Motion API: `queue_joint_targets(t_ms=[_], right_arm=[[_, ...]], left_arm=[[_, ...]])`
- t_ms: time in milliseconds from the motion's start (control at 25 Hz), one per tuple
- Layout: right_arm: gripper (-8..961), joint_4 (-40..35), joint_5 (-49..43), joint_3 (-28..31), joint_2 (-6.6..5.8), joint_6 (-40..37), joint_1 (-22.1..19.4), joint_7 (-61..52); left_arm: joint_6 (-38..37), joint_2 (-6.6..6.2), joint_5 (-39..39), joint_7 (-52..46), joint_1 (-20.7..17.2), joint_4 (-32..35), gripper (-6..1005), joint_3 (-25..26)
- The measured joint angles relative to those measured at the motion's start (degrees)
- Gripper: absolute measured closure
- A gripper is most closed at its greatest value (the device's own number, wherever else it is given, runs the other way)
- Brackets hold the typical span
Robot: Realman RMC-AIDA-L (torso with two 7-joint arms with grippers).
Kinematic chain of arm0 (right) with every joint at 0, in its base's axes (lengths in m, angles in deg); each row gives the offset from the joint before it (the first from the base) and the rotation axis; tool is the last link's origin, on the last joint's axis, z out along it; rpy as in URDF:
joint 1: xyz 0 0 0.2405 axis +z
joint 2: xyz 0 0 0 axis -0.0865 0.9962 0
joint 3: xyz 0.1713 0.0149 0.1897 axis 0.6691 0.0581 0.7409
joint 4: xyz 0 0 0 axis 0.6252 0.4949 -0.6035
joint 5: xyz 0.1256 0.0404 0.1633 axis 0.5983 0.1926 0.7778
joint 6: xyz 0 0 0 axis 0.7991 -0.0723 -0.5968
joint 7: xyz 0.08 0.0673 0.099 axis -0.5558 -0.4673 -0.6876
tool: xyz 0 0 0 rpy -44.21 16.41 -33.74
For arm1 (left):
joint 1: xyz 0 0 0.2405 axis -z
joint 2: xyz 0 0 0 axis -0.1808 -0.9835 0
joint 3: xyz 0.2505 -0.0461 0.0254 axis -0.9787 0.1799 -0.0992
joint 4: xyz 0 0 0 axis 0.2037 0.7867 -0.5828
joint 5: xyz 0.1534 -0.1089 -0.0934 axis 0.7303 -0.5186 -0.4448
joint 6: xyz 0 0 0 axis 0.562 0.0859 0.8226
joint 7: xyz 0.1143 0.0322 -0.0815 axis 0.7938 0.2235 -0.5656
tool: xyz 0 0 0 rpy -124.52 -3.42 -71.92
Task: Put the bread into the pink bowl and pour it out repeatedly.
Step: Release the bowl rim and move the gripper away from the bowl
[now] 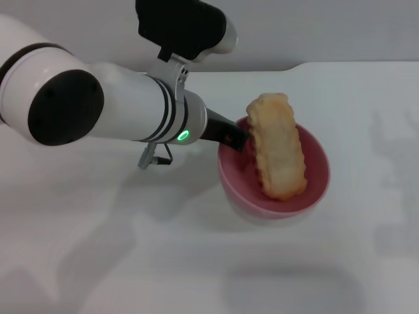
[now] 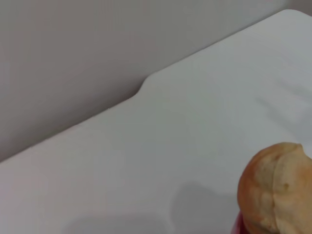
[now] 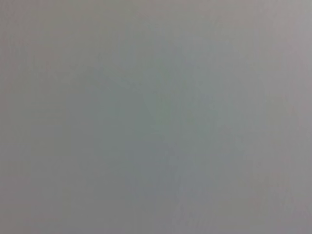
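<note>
Fingers (image 1: 237, 137) half hidden at pink bowl (image 1: 314, 190) rim beside bread (image 1: 278, 147).

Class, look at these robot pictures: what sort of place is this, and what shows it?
Probably a robot test bench: a bare white table, a plain grey wall, and only the bread in the pink bowl.

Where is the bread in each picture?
Head view: the bread stands tilted in the pink bowl, right of the middle, beside the left gripper.
Left wrist view: only its rounded end shows in the lower right corner.
Right wrist view: not in it; only plain grey.
Shared landmark: the white table.
</note>
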Motion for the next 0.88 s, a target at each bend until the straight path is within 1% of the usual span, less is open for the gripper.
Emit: queue_joint_targets(t_ms=[160, 320, 400, 520, 560, 720, 800, 880], right_arm=[[350, 1.25, 0.45, -1.20, -0.02, 1.85, -0.19, -1.18], [349, 2.42, 3.26, -1.90, -0.11, 4.15, 0.30, -1.38], [349, 2.75, 3.46, -2.07, -0.11, 4.43, 0.39, -1.48], [349, 3.54, 3.59, -2.19, -0.11, 5.11, 0.63, -1.89], [349, 3.72, 3.61, -2.22, -0.10, 5.29, 0.69, -1.94], [349, 3.99, 4.67, -2.69, -0.05, 5.89, 0.71, -1.98], [349, 4.08, 6.86, -2.93, -0.09, 6.25, 0.92, -1.99], [349, 4.32, 7.86, -2.97, -0.15, 6.51, 1.04, -2.00]], left_arm=[[-1.43, -0.02, -1.73, 0.40, 0.01, -2.22, 947, 0.05], [-3.22, 0.04, -2.23, 0.52, -0.16, -3.54, 947, -0.01], [-6.38, -0.02, -2.76, 0.56, -0.85, -5.82, 947, -0.01], [-6.38, -0.02, -2.76, 0.56, -0.85, -5.82, 948, -0.01], [-9.05, -0.13, -2.78, 0.60, -1.45, -7.88, 948, 0.07], [-9.05, -0.13, -2.78, 0.60, -1.45, -7.88, 948, 0.07], [-14.08, -0.14, -2.82, 0.60, -2.70, -11.90, 948, 0.84], [-14.08, -0.14, -2.82, 0.60, -2.70, -11.90, 948, 0.84]])
